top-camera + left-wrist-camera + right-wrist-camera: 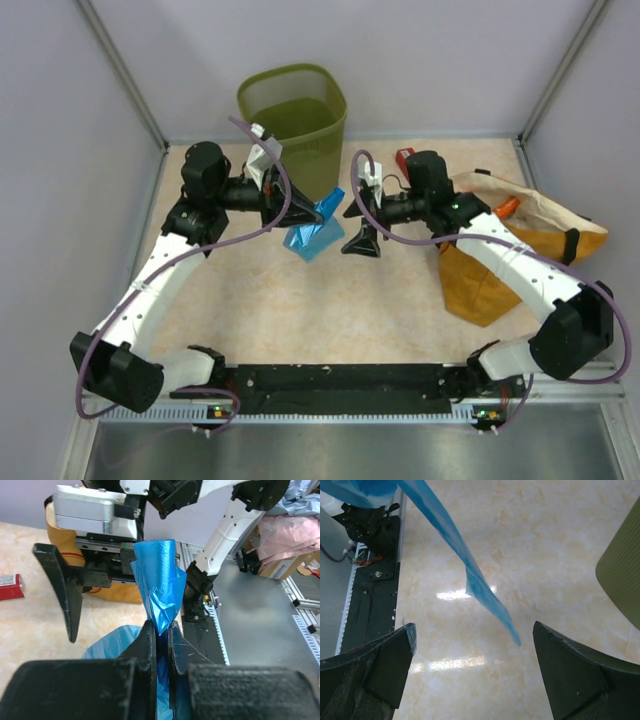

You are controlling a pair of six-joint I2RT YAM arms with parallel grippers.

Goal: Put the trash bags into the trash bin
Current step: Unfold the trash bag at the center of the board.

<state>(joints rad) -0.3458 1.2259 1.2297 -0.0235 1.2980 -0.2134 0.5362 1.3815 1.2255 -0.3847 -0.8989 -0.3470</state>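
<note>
— So, where are we holding the trash bag (159,575) at this moment?

— We are pinching it in our left gripper (161,630); the two fingers are pressing together on a gathered neck of the blue film; a twisted tuft is sticking out past the tips, and more film is bunching below the gripper body.

— And seen from above, where is the bag sitting?

— It is hanging off those fingertips over the middle of the table (300,320), just in front of the trash bin (292,110) and outside it; we cannot tell whether its lowest fold is touching the tabletop.

— What are we doing with our right gripper (474,630)?

— We are holding its fingers spread wide; a loose strip of the blue film is dangling down between them; the strip is touching neither finger.

— So how is that gripper lying relative to the bag?

— From overhead it is sitting just to the right of the bag, tips pointing toward it; it is facing our left gripper across the film.

— What else is lying around us?

— The mustard sack (480,285) is lying under our right arm at the right side of the table; the red box (404,158) is lying behind that wrist, near the back edge; the bin's green wall is showing at the right edge of the right wrist view, apart from the strip.
</note>
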